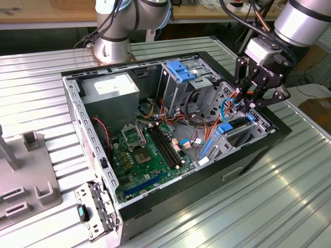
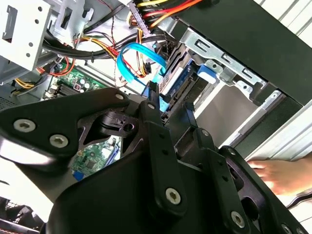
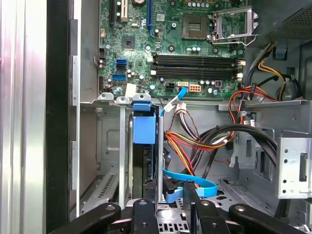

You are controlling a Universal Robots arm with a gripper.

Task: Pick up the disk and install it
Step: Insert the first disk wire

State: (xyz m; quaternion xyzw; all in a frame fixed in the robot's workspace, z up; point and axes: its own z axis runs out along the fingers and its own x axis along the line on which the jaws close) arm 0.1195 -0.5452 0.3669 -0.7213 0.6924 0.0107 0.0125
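The claw [image 1: 245,102] is hanging over the exterior view's right end of the open computer case [image 1: 248,155], pointing down into it. Its fingers are standing a little apart, clamping nothing. In the first wrist view the claw [image 3: 170,195] is showing a gap, and the blue data cable [image 3: 192,184] is looping across just past it. Right beside the fingertips, the disk [image 3: 145,129] is sitting on edge inside the metal drive cage [image 3: 122,146], its blue carrier end lying at the cage edge nearest the motherboard [image 3: 161,44]. Whether a finger is touching the disk, I cannot tell. In the second wrist view the claw [image 2: 168,105] is reaching close to the disk [image 2: 179,78], with the cable [image 2: 139,51] arching above, and a person's hand [image 2: 282,175] is resting outside the case's black wall. Pulling back to the exterior view, the disk [image 1: 237,124] is lying in the cage [image 1: 227,142] directly below the claw. The motherboard [image 1: 150,150] is covering part of the case floor, and the grey power supply [image 1: 111,90] is sitting at the far corner. The case is lying on the ribbed metal table [image 1: 289,196].
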